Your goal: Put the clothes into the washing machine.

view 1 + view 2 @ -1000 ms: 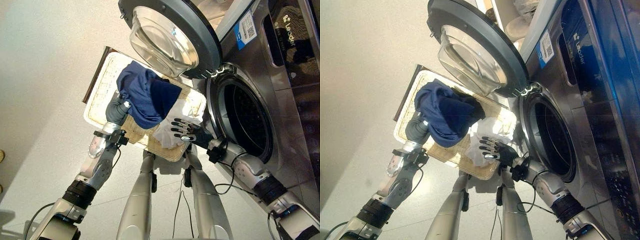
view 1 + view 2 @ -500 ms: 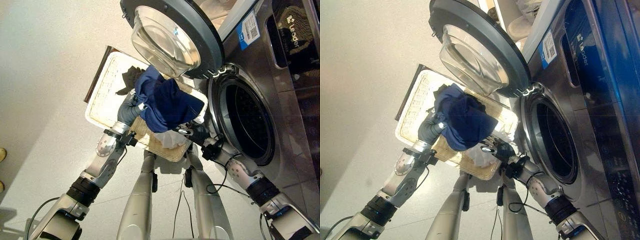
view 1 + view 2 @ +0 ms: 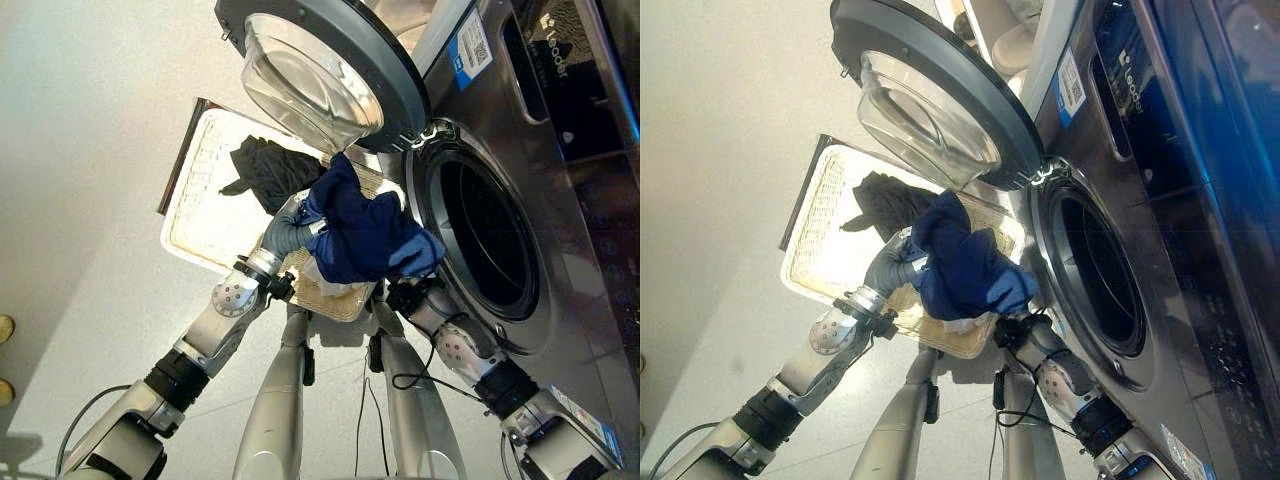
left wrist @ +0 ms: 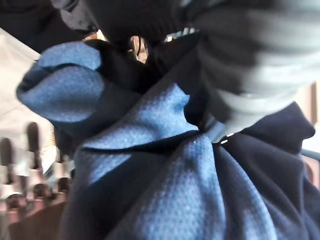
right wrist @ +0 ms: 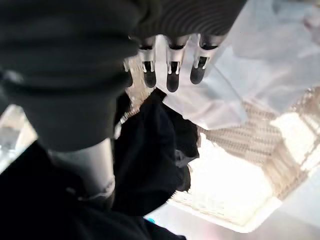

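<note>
Pale floor, woven basket (image 3: 200, 215), left hand (image 3: 290, 228) clutching crumpled navy cloth (image 3: 365, 235), right hand (image 5: 170, 70) relaxed.

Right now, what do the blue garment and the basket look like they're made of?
Blue garment: soft knit cloth, matte, going by its dotted weave and loose folds in the left hand. Basket: pale woven wicker or plastic, judging by its ribbed weave; which one is unclear.

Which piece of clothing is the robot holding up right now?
Find the silver washing machine with its round door open. Before its opening, the left hand grips a bunched navy-blue garment, raised above the wicker basket, unlike the black garment lying inside.
</note>
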